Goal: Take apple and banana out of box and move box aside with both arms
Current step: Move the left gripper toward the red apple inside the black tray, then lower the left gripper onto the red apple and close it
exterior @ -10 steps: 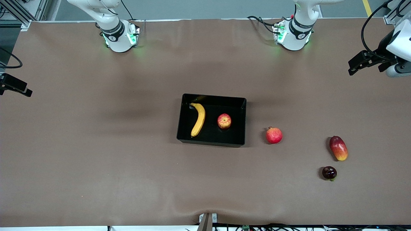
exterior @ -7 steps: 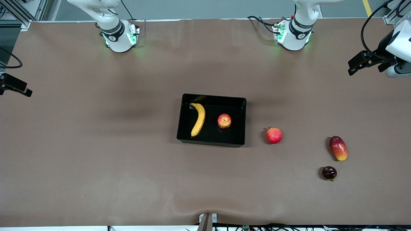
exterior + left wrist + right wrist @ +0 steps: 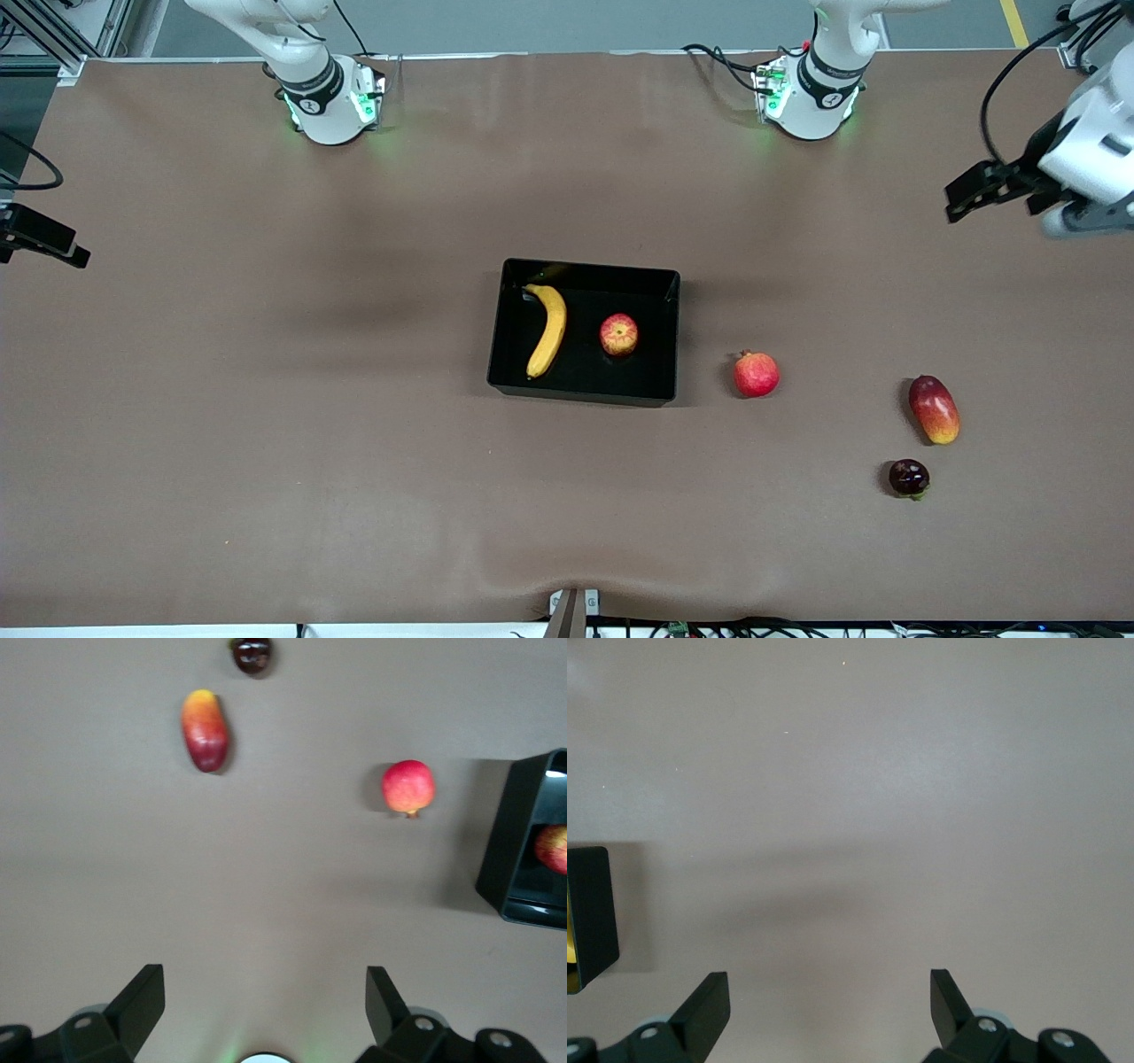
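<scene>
My left gripper (image 3: pixel 261 1005) hangs over bare table at the left arm's end, jaws wide apart, nothing between them. Change vs. half a sec ago: my left wrist assy has swung a little toward table centre and sunk slightly in the front view; all fruit and the box (image 3: pixel 673 337) are unmoved. Judgement: approach phase just begun, no pick done yet. From the left gripper, the box sits well off toward the table centre, w/ the pomegranate (image 3: pixel 756 374) between us; the apple (image 3: pixel 618 334) lies in the box half nearer this gripper, the banana (image 3: pixel 547 330) in the half nearer the right arm. The mango (image 3: pixel 934 408) and a dark fruit (image 3: pixel 908 477) are not task items; ignore. My right gripper (image 3: pixel 828 1005) is also spread wide and empty, over bare table w/ a box corner just in its wrist view; it waits.
</scene>
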Robot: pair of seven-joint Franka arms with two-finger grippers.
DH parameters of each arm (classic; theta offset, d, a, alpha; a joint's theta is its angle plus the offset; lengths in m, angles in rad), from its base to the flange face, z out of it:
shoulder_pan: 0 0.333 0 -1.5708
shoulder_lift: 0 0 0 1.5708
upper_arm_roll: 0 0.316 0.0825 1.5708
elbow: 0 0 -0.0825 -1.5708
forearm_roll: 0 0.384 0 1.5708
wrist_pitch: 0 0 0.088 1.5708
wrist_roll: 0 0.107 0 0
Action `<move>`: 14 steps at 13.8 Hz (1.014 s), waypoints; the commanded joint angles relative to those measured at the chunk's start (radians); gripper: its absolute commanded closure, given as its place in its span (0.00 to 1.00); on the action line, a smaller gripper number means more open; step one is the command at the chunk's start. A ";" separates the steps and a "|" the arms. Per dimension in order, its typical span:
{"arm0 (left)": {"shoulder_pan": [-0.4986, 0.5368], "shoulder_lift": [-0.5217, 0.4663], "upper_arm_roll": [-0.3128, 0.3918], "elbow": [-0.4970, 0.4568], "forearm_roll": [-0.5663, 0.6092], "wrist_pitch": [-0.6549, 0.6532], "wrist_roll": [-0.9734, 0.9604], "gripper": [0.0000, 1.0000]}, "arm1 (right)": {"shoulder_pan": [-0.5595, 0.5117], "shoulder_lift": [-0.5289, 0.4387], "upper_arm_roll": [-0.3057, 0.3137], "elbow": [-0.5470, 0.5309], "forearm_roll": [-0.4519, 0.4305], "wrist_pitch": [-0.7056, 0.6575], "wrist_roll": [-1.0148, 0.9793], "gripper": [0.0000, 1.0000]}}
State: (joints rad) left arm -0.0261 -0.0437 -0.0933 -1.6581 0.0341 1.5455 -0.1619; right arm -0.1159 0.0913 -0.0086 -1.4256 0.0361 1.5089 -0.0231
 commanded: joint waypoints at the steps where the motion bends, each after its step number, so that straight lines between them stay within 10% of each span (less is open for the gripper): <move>1: -0.067 0.079 -0.035 0.040 -0.010 0.030 -0.107 0.00 | -0.010 0.004 0.007 0.007 0.015 0.000 0.003 0.00; 14: -0.379 0.450 -0.079 0.032 0.019 0.471 -0.743 0.00 | -0.008 0.004 0.007 0.007 0.013 -0.006 0.002 0.00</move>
State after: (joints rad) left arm -0.3739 0.3669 -0.1788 -1.6504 0.0331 1.9801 -0.8350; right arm -0.1159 0.0915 -0.0081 -1.4260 0.0364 1.5089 -0.0231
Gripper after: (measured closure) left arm 0.000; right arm 0.000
